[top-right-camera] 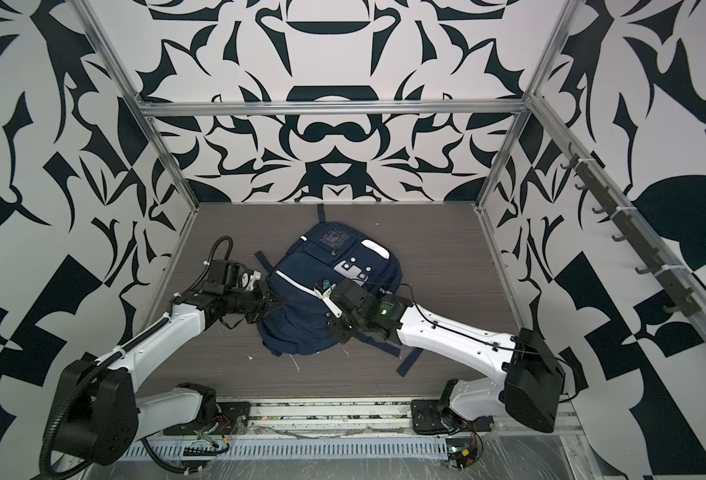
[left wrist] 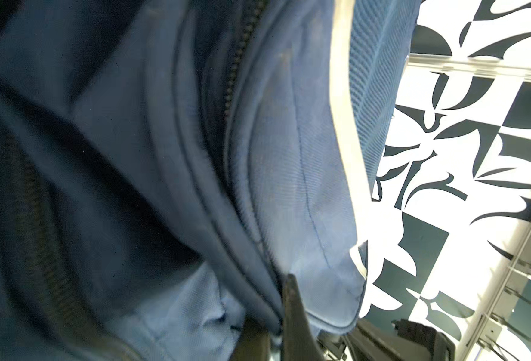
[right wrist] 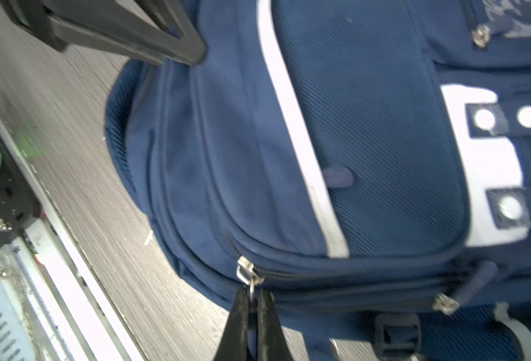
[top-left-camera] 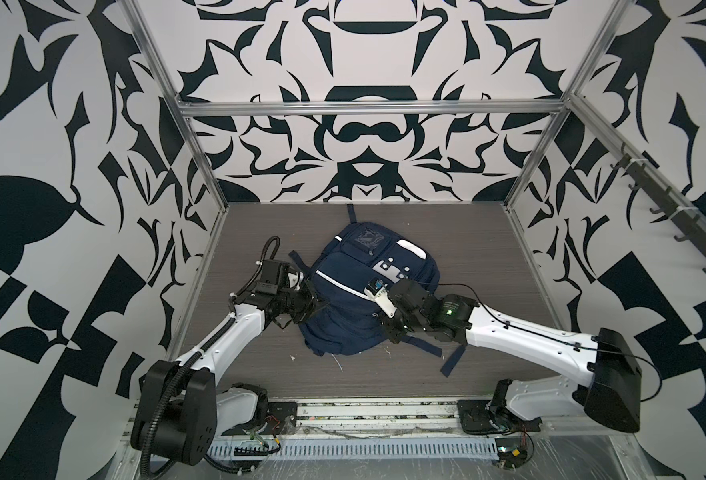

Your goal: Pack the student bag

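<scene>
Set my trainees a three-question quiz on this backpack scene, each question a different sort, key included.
1. True or false: the student bag stands upright on the table.
2. The right gripper is shut on: A a strap; B a zipper pull; C a buckle.
3. Fill in: the stripe across the bag's front pocket is ___.
Key: 1 false, it lies flat. 2 B. 3 white.

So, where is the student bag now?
In both top views the student bag lies on the table, between the left gripper on its left edge and the right gripper on its right.
</scene>
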Controlling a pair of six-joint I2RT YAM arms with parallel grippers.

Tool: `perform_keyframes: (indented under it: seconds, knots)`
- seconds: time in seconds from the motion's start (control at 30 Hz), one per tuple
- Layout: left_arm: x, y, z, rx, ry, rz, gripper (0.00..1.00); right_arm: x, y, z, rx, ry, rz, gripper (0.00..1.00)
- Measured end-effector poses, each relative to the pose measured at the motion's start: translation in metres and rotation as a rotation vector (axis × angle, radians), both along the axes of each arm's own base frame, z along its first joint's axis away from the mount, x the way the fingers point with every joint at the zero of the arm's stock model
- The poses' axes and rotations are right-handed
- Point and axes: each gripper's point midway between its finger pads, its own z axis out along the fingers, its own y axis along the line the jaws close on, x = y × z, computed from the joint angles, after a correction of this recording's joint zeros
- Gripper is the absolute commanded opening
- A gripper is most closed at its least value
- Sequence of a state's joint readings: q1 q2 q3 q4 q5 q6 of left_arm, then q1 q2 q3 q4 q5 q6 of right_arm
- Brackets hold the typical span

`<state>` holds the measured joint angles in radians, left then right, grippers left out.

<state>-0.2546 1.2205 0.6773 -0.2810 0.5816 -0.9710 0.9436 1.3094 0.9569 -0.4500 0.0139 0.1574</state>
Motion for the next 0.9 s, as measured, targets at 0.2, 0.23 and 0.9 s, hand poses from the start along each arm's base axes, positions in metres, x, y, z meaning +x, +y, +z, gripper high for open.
perform_keyframes:
  seconds: [0.2,0.23,0.9]
  knots:
    - [0.002,-0.001,0.006,0.005,-0.031,-0.022,0.00,0.024,-0.026,0.000,0.005,0.022,-0.079,0.00]
    - [0.002,-0.001,0.005,0.007,-0.035,-0.027,0.00,0.026,-0.029,-0.001,0.006,0.028,-0.085,0.00]
    - [0.002,0.003,0.010,0.055,-0.095,-0.088,0.00,0.032,-0.030,-0.009,-0.023,0.054,-0.098,0.00]
